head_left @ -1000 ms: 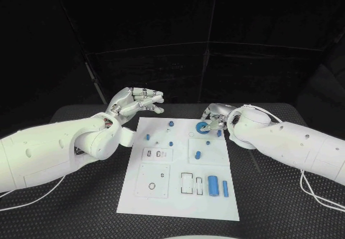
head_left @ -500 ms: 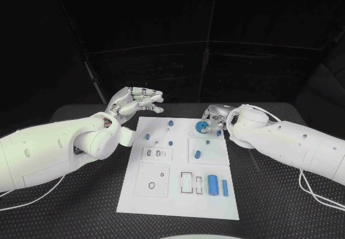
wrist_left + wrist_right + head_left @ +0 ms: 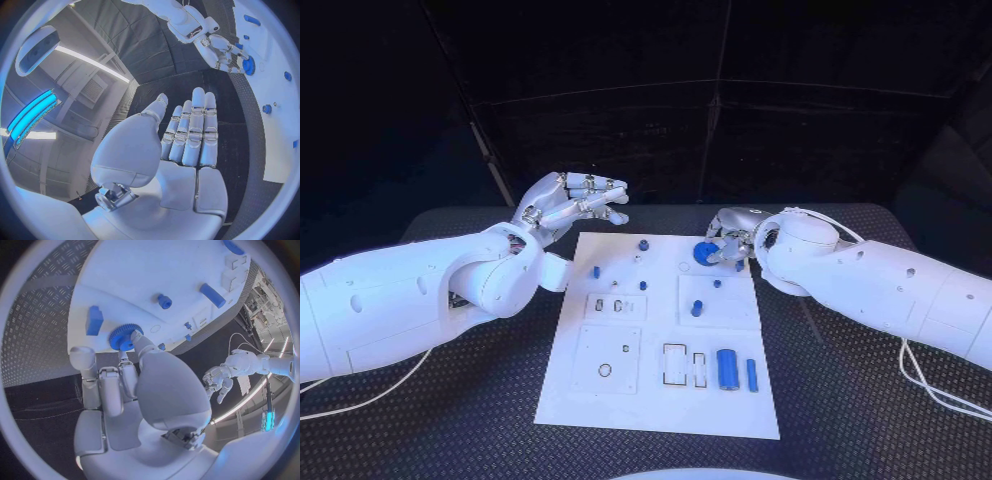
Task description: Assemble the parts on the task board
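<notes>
Little has shifted since a second ago as the right hand (image 3: 728, 243) still pinches a round blue toothed gear (image 3: 708, 252) at the white plastic task board (image 3: 661, 400) upper right of centre, the left hand (image 3: 574, 207) hovering empty, fingers apart, several blue parts unplaced.

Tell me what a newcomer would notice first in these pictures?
Most striking is the right hand at the far right corner of the white board, its fingers on a blue toothed wheel. The left hand hovers raised and empty beyond the board's far left corner. Near the front edge, a big blue cylinder lies beside a thinner blue bar.
</notes>
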Controlling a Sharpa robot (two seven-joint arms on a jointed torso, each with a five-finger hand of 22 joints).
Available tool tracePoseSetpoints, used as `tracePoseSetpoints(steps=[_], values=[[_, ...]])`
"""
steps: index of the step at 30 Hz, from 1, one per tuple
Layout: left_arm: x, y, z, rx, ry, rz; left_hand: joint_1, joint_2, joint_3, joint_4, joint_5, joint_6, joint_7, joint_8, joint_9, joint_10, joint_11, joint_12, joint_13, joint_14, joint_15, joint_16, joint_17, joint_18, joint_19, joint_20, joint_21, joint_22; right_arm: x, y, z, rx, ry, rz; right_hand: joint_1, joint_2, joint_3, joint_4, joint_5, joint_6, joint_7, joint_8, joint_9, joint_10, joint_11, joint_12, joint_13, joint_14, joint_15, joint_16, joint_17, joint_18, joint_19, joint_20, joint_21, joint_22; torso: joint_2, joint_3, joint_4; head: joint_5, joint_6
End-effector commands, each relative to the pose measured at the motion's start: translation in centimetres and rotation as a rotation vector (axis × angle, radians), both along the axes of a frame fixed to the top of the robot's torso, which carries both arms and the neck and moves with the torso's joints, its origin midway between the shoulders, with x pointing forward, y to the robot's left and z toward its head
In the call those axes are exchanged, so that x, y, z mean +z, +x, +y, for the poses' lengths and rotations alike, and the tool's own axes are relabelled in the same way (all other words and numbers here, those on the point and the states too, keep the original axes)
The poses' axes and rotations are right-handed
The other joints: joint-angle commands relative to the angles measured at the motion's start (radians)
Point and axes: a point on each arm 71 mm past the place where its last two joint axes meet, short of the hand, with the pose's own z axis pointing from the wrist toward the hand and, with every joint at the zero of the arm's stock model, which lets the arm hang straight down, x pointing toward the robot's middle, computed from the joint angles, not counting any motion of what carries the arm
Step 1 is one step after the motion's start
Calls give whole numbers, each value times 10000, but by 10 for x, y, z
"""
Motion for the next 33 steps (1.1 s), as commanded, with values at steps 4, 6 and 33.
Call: tracePoseSetpoints(steps=[4,6,33], values=[[1,0,-1,-128,-61,19,-60,33,-23,-10,-19,1,52,-49,-14,-4,73,-49,-1,-64,-21,-65,18,108,-75,22,-37,-18,1,1,5,133,-252,-295,62,37,56,-90,-36,147,-10,106,2,73,11,76,182,762,66,43,1252,-92,53,-10,53,38,3,7,-2,-9,-50],[1,0,-2,-143,-64,26,-61,33,-23,-10,-19,1,52,-49,-14,-4,73,-49,-1,-64,-21,-66,18,108,-75,22,-37,-18,1,1,7,135,-274,-306,2,36,61,-76,-48,178,-8,129,2,78,14,79,185,762,66,44,1255,-94,54,-7,62,50,0,4,-1,-11,-62],[1,0,0,-138,-53,52,-86,41,-33,3,-22,0,55,-59,-15,-4,77,-62,1,-68,-17,-75,30,108,-78,26,-41,-23,27,-21,40,962,602,-2739,-318,156,639,-210,182,1078,-110,442,-24,272,-85,201,393,781,-28,85,1358,-120,127,-80,216,276,-5,-2,19,47,-5]])
